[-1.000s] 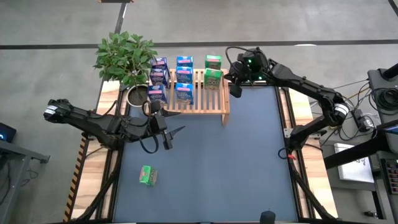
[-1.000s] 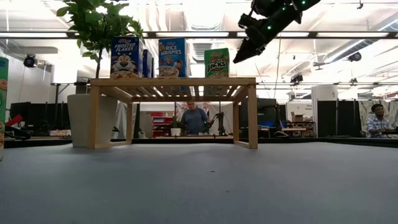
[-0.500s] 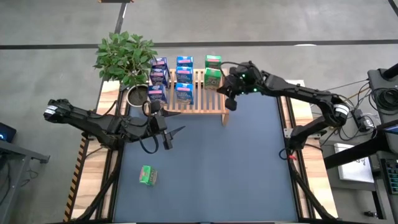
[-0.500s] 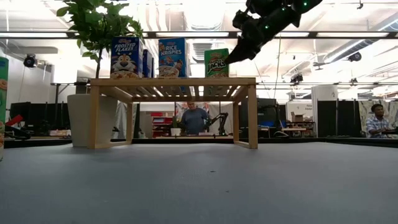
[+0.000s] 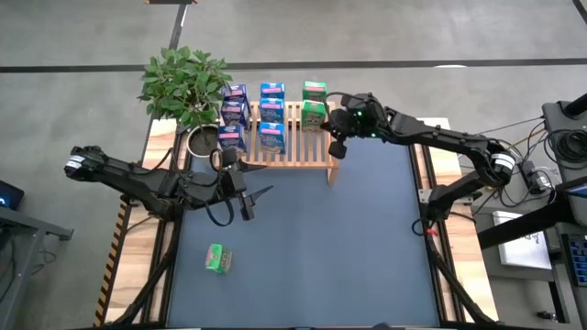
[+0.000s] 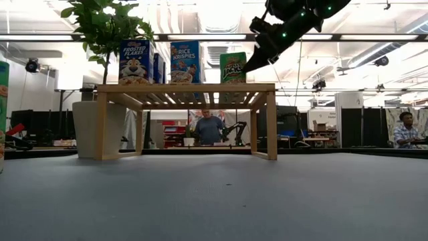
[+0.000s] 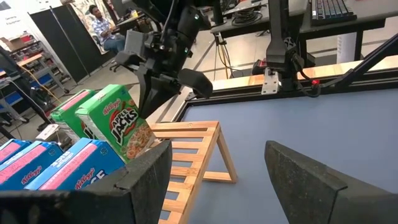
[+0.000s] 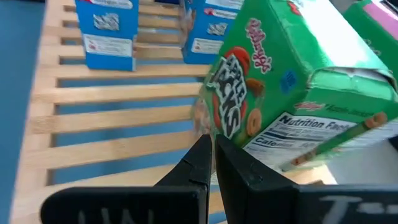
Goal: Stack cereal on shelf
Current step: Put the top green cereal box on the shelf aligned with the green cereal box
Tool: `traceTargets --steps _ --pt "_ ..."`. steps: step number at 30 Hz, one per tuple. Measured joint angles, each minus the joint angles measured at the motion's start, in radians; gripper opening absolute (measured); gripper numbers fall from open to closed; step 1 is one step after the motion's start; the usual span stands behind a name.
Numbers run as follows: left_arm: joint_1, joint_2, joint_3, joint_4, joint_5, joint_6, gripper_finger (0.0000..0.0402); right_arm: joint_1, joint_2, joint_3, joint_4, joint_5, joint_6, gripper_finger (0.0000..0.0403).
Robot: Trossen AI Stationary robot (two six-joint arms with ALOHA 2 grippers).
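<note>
My right gripper (image 5: 336, 147) is clenched with nothing between its fingers, hanging above the right end of the wooden shelf (image 5: 312, 154), its tips pointing at the nearer green Apple Jacks box (image 5: 314, 115). In my right wrist view the two dark fingers (image 8: 208, 163) sit pressed together just in front of that box's printed face (image 8: 273, 93); I cannot tell whether they touch the cardboard. From table height the gripper (image 6: 252, 63) slants down toward the box (image 6: 233, 67) from the right, above the shelf's slatted top.

My left gripper (image 5: 257, 194) is spread wide and holds nothing, waiting over the blue mat (image 5: 348, 247) in front of the shelf's left half.

The cereal stands mostly on the shelf: a column of blue-and-purple boxes at the left (image 5: 233, 115), a column of blue Rice Krispies boxes (image 5: 271, 115) in the middle, and two green boxes at the right, the farther one (image 5: 315, 90) behind the Apple Jacks box. One more green box (image 5: 217, 259) stands upright on the mat, well apart from the shelf, toward the near-left corner. A potted plant (image 5: 183, 82) stands just beside the shelf's left end.
</note>
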Motion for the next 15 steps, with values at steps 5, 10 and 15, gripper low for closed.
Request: traceTargets --steps 5,10,15 --pt "0.000 0.000 0.000 0.000 0.000 0.000 0.0240 -0.001 0.000 -0.001 -0.001 0.049 -0.018 0.0013" --pt "0.000 0.000 0.000 0.000 0.000 0.000 0.0240 0.000 0.000 -0.001 -0.003 0.042 -0.020 0.0013" --pt "0.000 0.000 0.000 0.000 0.000 0.000 0.0240 0.000 0.000 -0.001 -0.010 -0.014 0.004 0.0013"
